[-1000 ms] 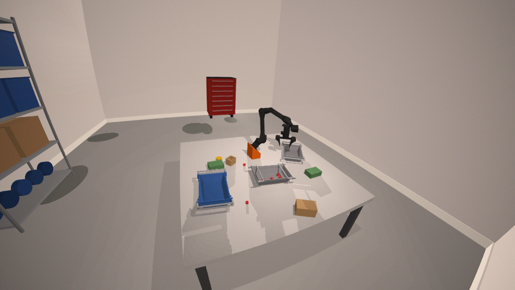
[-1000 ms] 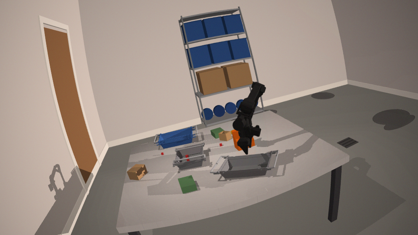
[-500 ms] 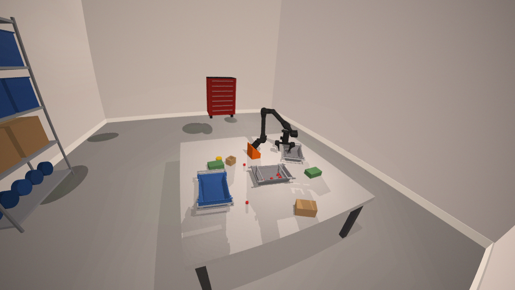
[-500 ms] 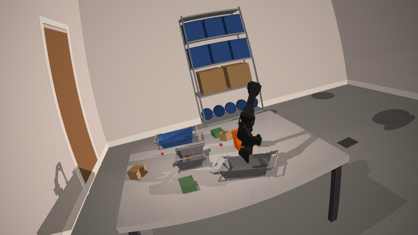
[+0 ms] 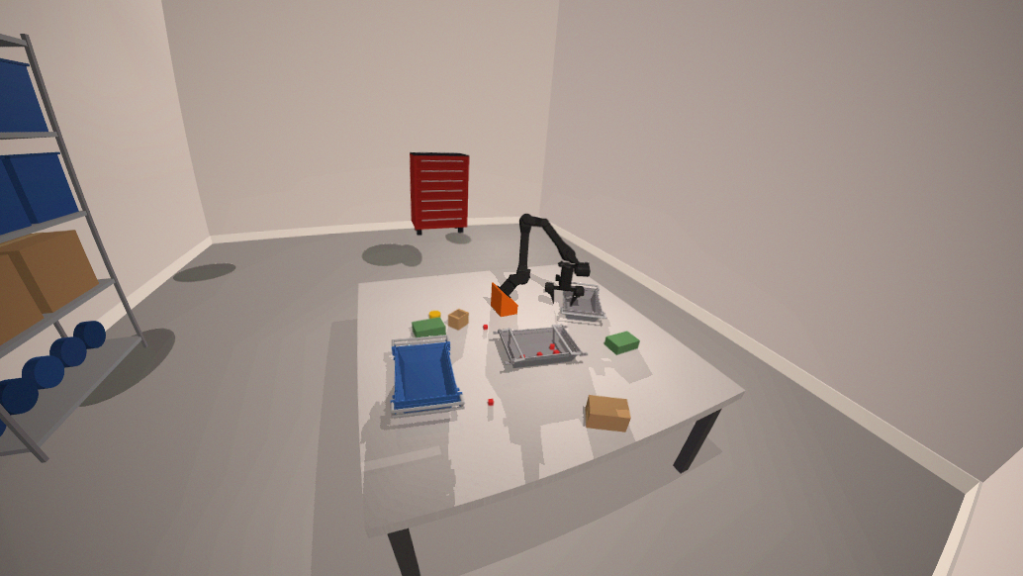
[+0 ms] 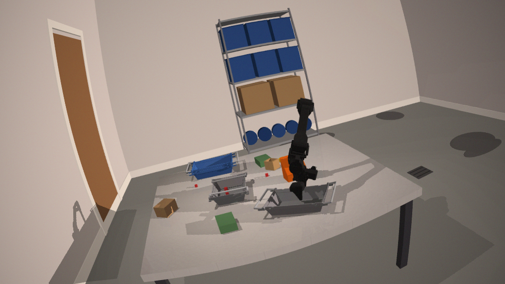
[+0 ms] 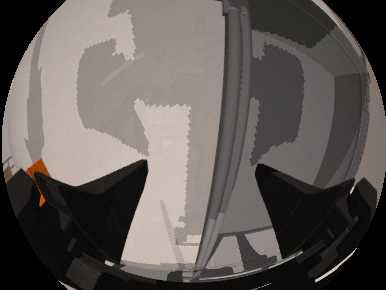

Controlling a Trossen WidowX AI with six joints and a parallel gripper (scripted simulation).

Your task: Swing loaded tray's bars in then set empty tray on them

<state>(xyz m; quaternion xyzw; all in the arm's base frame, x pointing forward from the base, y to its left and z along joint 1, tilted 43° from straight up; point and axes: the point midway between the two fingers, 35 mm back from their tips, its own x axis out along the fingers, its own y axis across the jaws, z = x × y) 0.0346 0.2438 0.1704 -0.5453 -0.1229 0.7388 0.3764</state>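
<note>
The grey loaded tray (image 5: 543, 361) (image 6: 231, 200) stands mid-table with several small red blocks (image 5: 551, 346) (image 6: 225, 189) inside. Both its wire bars lie in across its top. The grey empty tray (image 5: 581, 303) (image 6: 295, 210) (image 7: 320, 125) stands upright beside it, near the arm, with its bars out over its ends. My gripper (image 5: 563, 298) (image 7: 204, 168) points down at the empty tray's long side nearest the arm base. Its fingers are open, one on each side of that wall's rim in the wrist view. Whether they touch the wall cannot be told.
A blue tray (image 5: 424, 373) (image 6: 213, 167), two green blocks (image 5: 621, 342) (image 5: 428, 327), a brown box (image 5: 607, 413) (image 6: 165, 208), a small open box (image 5: 458, 319) and an orange block (image 5: 503, 300) at the arm base stand around. Two loose red cubes (image 5: 490, 402) (image 5: 485, 327) lie on the table.
</note>
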